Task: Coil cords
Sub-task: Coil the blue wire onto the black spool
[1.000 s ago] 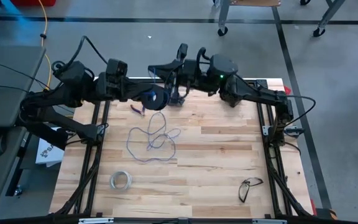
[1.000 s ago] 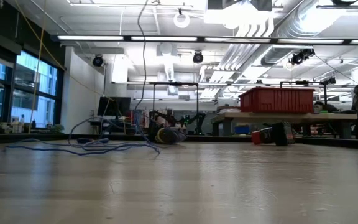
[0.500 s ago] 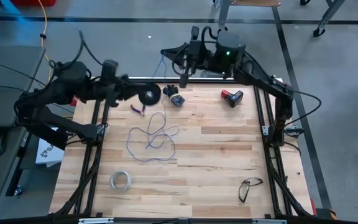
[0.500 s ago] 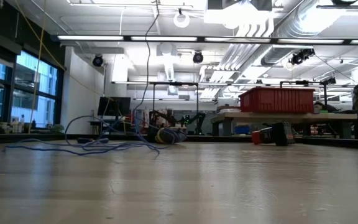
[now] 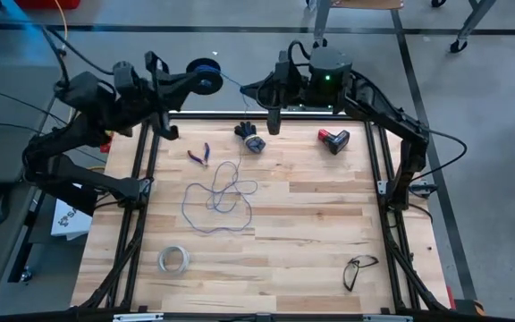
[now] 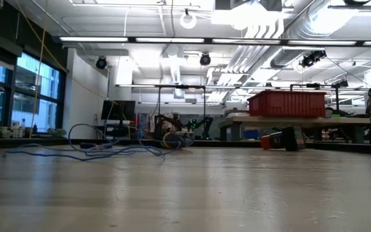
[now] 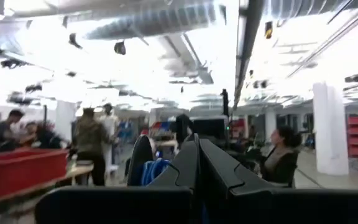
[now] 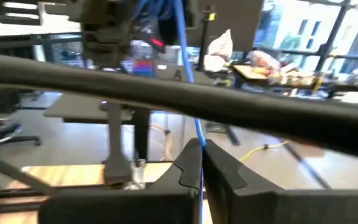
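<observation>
- Spectacles (image 5: 358, 270) are seen at the near right corner of the bench (image 5: 311, 224), and a whitish tape ring (image 5: 173, 259) lies near the near left corner.
- Loops of the thin bluish-grey wire (image 5: 219, 201) are spread loosely on the bench, left of its middle; in the low view the same wire (image 6: 82, 151) lies flat on the wood.
- Small pliers (image 5: 200, 155) are lying beyond the loops, toward the far left corner.
- A small dark object (image 5: 252, 139) rests near the far edge, and a red and black battery pack (image 5: 333, 139) is placed to its right.
- The right gripper (image 5: 274, 121) hangs high up, seen beyond the far edge of the bench. Its fingers (image 8: 191, 163) are clenched on the blue wire (image 8: 190, 93), which runs up from them.
- The left gripper (image 5: 186, 85) is held beyond the far left corner, outside the bench. Its fingers (image 7: 216, 168) are pressed together on the dark spool (image 5: 204, 76), which is carried in the air; the spool (image 7: 143, 163) shows just beside them, with blue wire on it.
- A strand of wire is stretched from the spool toward the right gripper.
</observation>
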You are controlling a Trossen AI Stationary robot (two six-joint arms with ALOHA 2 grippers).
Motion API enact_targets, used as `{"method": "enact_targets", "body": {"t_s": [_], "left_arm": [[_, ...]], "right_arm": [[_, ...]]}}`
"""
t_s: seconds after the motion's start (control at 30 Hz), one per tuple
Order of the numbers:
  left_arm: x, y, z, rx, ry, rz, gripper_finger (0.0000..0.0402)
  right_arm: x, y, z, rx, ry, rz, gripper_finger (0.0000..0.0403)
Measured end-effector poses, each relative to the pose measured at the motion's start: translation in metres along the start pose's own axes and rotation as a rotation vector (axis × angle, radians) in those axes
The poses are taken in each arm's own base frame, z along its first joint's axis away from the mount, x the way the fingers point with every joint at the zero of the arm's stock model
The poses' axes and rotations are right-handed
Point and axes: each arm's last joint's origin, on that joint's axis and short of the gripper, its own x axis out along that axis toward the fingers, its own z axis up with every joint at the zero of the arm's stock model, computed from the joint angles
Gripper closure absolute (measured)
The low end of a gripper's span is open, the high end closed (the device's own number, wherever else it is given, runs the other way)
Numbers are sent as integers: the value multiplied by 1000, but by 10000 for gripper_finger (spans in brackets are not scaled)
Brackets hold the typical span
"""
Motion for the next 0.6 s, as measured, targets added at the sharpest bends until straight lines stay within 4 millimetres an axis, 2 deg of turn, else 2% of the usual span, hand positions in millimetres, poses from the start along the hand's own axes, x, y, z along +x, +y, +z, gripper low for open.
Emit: {"method": "enact_targets", "body": {"t_s": [0.3, 0.6], "left_arm": [[18, -5, -4, -18, -120, -56, 401], [26, -7, 0, -26, -263, -86, 402]], "right_arm": [[3, 5, -2, 123, 6, 89, 394], [15, 6, -20, 183, 125, 63, 294]]}}
